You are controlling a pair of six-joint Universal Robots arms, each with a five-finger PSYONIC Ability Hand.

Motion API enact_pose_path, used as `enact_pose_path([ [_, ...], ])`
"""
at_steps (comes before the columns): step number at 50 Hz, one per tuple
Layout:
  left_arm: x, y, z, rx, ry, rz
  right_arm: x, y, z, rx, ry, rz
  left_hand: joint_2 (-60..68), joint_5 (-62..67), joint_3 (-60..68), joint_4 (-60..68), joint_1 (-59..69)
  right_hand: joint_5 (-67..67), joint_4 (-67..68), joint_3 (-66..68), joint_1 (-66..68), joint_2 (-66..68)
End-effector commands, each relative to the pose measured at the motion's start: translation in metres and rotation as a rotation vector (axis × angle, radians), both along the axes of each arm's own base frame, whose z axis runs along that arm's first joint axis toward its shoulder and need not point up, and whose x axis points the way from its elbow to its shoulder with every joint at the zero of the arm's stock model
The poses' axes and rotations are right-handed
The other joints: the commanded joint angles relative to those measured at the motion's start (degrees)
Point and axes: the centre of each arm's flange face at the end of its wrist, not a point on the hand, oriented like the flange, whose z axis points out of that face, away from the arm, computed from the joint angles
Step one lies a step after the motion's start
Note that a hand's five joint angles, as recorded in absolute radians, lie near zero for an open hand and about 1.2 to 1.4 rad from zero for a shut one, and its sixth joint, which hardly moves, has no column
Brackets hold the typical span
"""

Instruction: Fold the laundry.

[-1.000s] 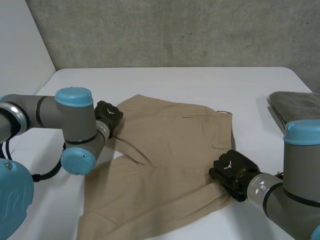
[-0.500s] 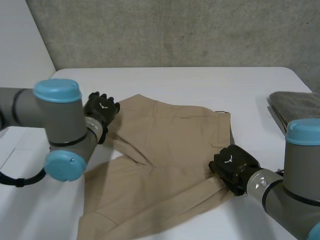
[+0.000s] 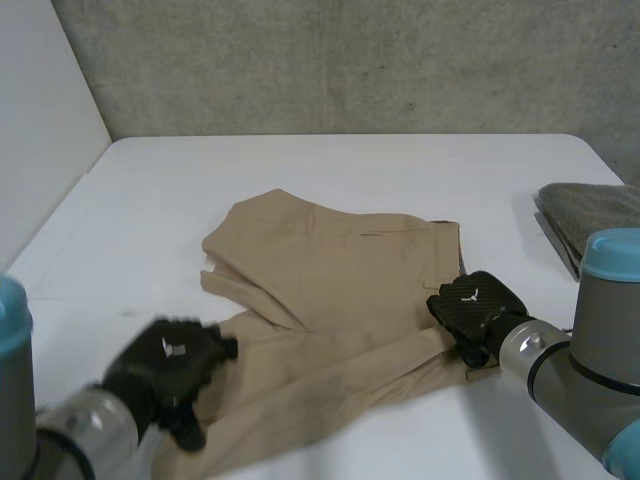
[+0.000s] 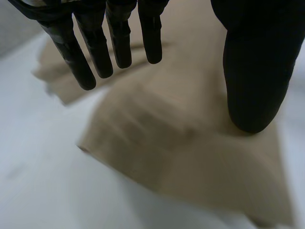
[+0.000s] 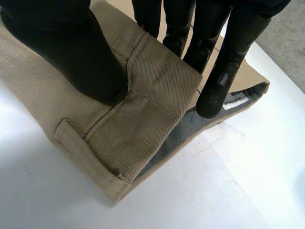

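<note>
Khaki trousers (image 3: 330,290) lie spread across the middle of the white bench (image 3: 350,165). Their waistband is toward the robot's right, and the legs run off toward its near left, creased where they part.

The right robot hand (image 3: 472,312) sits at the waistband edge and is grasping it. In the right wrist view its thumb presses down on the outer cloth beside a belt loop (image 5: 88,152). Its fingers (image 5: 228,57) reach inside the waist opening, so the top layer is pinched between them. That layer stands a little open, showing grey lining and a small white label (image 5: 235,101) close to one fingertip.

The left robot hand (image 3: 165,370) is over the near end of a trouser leg. It is released, with fingers (image 4: 95,47) straight and spread away from the thumb, holding nothing. Whether it touches the cloth I cannot tell. Its forearm hides the leg's near-left corner in the head view.

Well apart, at the bench's right edge, lies a folded grey towel (image 3: 592,208). The right arm's blue cap (image 3: 612,252) overlaps its near edge. A grey concrete wall (image 3: 350,60) runs behind the bench.
</note>
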Motion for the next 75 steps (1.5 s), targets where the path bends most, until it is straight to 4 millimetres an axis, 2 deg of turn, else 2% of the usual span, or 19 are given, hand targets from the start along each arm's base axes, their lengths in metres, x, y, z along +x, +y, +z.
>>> enact_pose_path([
  [1,0.004,0.012,-0.021,0.047,-0.038,-0.015,0.000,-0.001,-0.002,0.010,-0.013,-0.010,4.6,4.2,4.5,4.5,4.8,12.8,11.8,12.8,24.5,12.7],
  [6,0.004,0.011,-0.031,0.073,-0.056,-0.012,0.000,-0.001,-0.002,0.014,-0.013,-0.010,8.8,8.4,8.7,8.7,9.0,12.8,11.8,12.8,24.5,12.7],
  [9,0.002,0.008,-0.041,0.097,-0.072,-0.013,0.000,-0.001,-0.002,0.013,-0.012,-0.012,23.0,22.7,22.9,23.0,23.2,12.8,11.8,12.8,24.5,12.7],
  [13,-0.001,-0.003,-0.048,0.055,-0.080,0.011,-0.001,-0.002,0.001,0.006,-0.009,-0.017,57.8,57.5,57.7,57.8,58.0,12.8,11.8,12.8,24.5,12.7],
  [16,-0.002,-0.013,-0.042,-0.014,-0.089,0.051,-0.001,0.001,0.001,0.014,0.013,-0.003,57.9,57.5,57.8,57.8,58.1,12.8,11.8,12.8,24.5,12.7],
  [19,-0.005,-0.010,-0.033,-0.040,-0.099,0.038,-0.005,0.011,0.006,0.060,0.066,0.032,57.9,57.5,57.8,57.8,58.1,12.8,11.8,12.8,24.5,12.7],
  [24,-0.003,0.013,-0.010,-0.082,-0.180,-0.080,-0.018,0.043,0.033,0.115,0.228,0.143,57.9,57.5,57.8,57.8,58.1,12.8,11.8,12.8,24.5,12.7],
  [28,0.006,0.034,0.003,-0.106,-0.298,-0.199,-0.040,0.067,0.048,0.179,0.383,0.228,57.9,57.5,57.8,57.8,58.1,12.8,11.8,12.8,24.5,12.7],
  [31,0.008,0.042,0.009,-0.131,-0.332,-0.251,-0.049,0.071,0.056,0.175,0.429,0.242,57.9,57.5,57.8,57.8,58.1,12.8,11.8,12.8,24.5,12.7],
  [35,0.008,0.038,0.015,-0.191,-0.368,-0.281,-0.054,0.059,0.061,0.120,0.405,0.223,57.9,57.5,57.8,57.8,58.1,12.8,11.8,12.8,24.5,12.7],
  [40,-0.015,0.001,0.021,-0.321,-0.329,-0.251,-0.048,0.039,0.056,0.089,0.299,0.165,57.9,57.5,57.8,57.8,58.1,12.8,11.8,12.8,24.5,12.7],
  [46,-0.056,-0.055,0.019,-0.487,-0.235,-0.191,-0.038,-0.005,0.042,0.020,0.193,0.029,57.9,57.5,57.8,57.8,58.1,12.8,11.8,12.8,24.5,12.7],
  [51,-0.092,-0.103,0.011,-0.593,-0.169,-0.158,-0.037,-0.028,0.042,-0.091,0.205,-0.058,57.9,57.5,57.8,57.8,58.1,12.8,11.8,12.8,24.5,12.7],
  [58,-0.126,-0.160,-0.006,-0.673,-0.142,-0.077,-0.017,-0.062,0.035,-0.245,0.190,-0.092,57.9,57.5,57.8,57.8,58.1,12.8,11.8,12.8,24.5,12.7],
  [69,-0.153,-0.207,-0.036,-0.751,-0.100,-0.037,0.003,-0.106,0.020,-0.361,0.132,-0.130,57.9,57.5,57.8,57.8,58.1,12.8,11.8,12.8,24.5,12.7],
  [71,-0.156,-0.212,-0.037,-0.774,-0.086,-0.027,0.005,-0.116,0.017,-0.386,0.123,-0.158,43.3,43.0,43.3,43.3,43.5,12.8,11.8,12.8,24.5,12.7],
  [72,-0.157,-0.213,-0.038,-0.780,-0.082,-0.025,0.005,-0.119,0.018,-0.393,0.119,-0.170,28.8,28.4,28.7,28.7,29.0,10.7,9.7,10.7,22.4,10.6],
  [73,-0.158,-0.214,-0.040,-0.789,-0.078,-0.021,0.006,-0.123,0.017,-0.399,0.113,-0.192,-8.0,-8.3,-8.1,-8.1,-7.8,-20.6,-21.7,-20.6,-9.0,-20.8],
  [75,-0.159,-0.215,-0.042,-0.796,-0.075,-0.021,0.005,-0.126,0.020,-0.403,0.100,-0.216,-11.9,-12.3,-12.0,-12.0,-11.7,-56.3,-57.3,-56.2,-44.6,-56.4],
])
